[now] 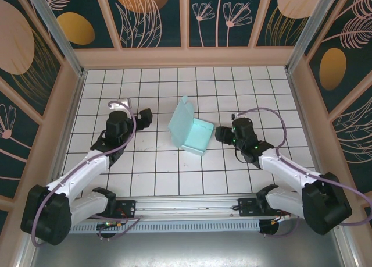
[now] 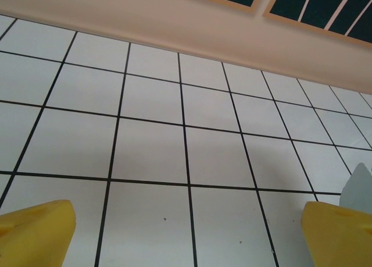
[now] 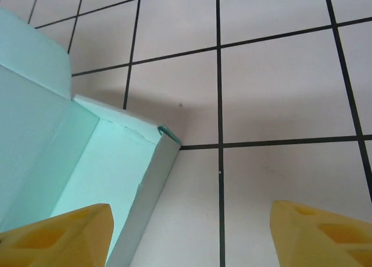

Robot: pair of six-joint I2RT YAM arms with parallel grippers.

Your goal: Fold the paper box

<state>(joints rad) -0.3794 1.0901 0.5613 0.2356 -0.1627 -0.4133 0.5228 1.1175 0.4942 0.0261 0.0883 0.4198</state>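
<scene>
Where the dark floral wall panels (image 1: 154,17) close off three sides, the white tiled table (image 1: 174,180) with its black grid lines takes up most of the top view. At its near edge the two arms are bolted. The left arm (image 1: 81,174) reaches up and inward, and the right arm (image 1: 279,168) mirrors it from the other side.

Near the middle of the table, between the two wrists, sits the paper box (image 1: 192,130), pale mint-aqua. It is a shallow open tray resting on the tiles, with a tall flap standing up along its far-left side.

The right gripper (image 1: 221,133) is just beside the tray's right edge. In its wrist view the yellow fingers (image 3: 314,232) are spread wide. One hangs over bare tile and the other over the tray's inside, with the tray's wall lying between them. The finger over bare tile is clear of the card; whether the other touches it cannot be told.

The left gripper (image 1: 144,117) is off to the box's left, apart from it. Its jaws are also spread wide over bare tiles, and a pale corner of the box peeks up behind one yellow fingertip (image 2: 337,232)
</scene>
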